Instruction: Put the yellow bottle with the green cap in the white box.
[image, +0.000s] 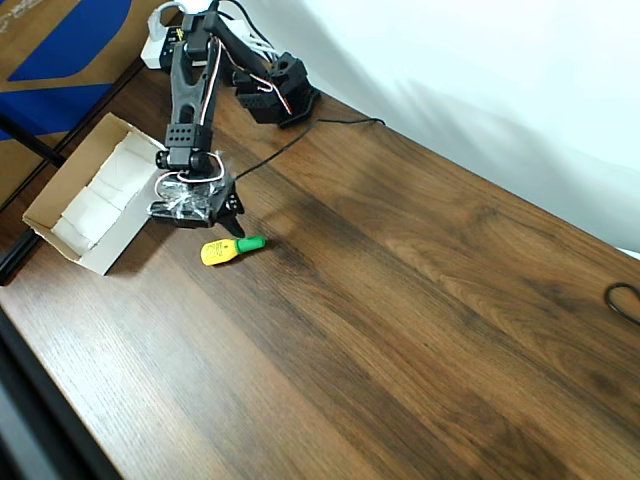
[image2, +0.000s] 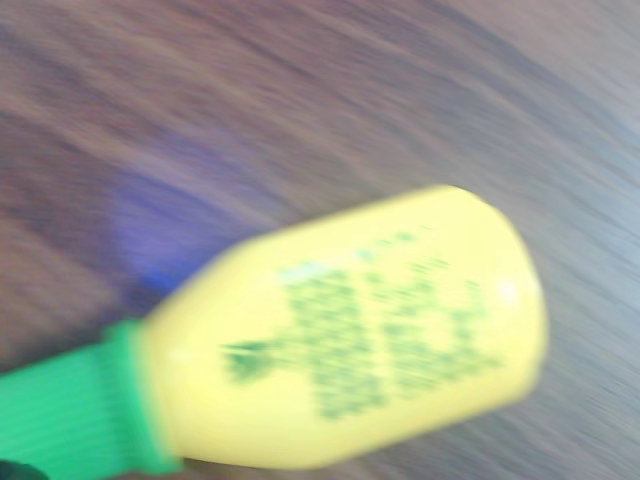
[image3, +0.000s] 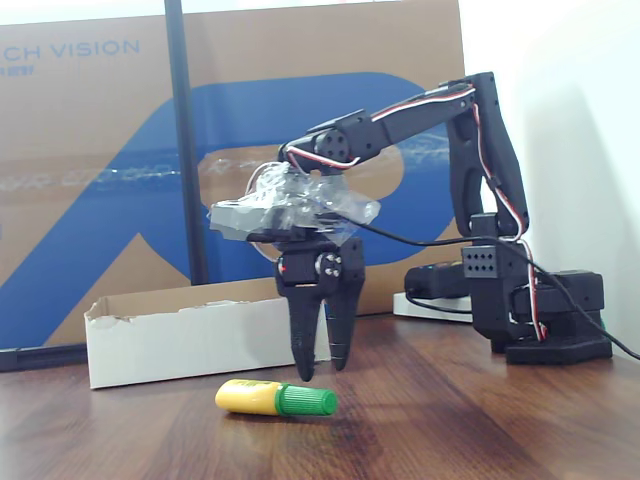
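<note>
Yellow bottle (image3: 275, 398) under parted fingers (image3: 303, 350)

One bottle (image: 231, 249), one white box (image: 60, 237)

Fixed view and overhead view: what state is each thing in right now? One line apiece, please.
Yellow bottle: lying on its side on the table, green cap on, not held.
Tool: open, fingers pointing down, just above the bottle, not touching it.
White box: open-topped, upright on the table, white padding inside, no bottle in it.
Table: bottle and box resting on it, apart from each other.
</note>
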